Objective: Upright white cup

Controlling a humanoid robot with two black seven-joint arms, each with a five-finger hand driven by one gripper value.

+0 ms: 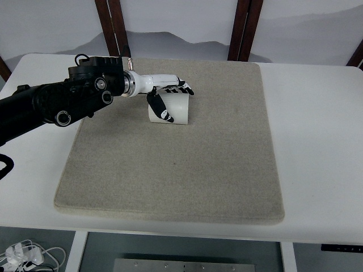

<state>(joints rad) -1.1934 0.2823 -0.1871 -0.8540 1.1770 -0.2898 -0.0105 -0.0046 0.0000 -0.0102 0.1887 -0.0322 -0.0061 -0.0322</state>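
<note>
The white cup (172,109) lies on its side at the far left of the beige mat (170,164). The left hand (165,90) wraps it, fingers (182,88) over the top, thumb in front, to tip it upright.

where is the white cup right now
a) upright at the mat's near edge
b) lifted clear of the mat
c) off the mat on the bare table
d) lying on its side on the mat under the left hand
d: the white cup lies on its side on the beige mat, the left hand curled over it.
</note>
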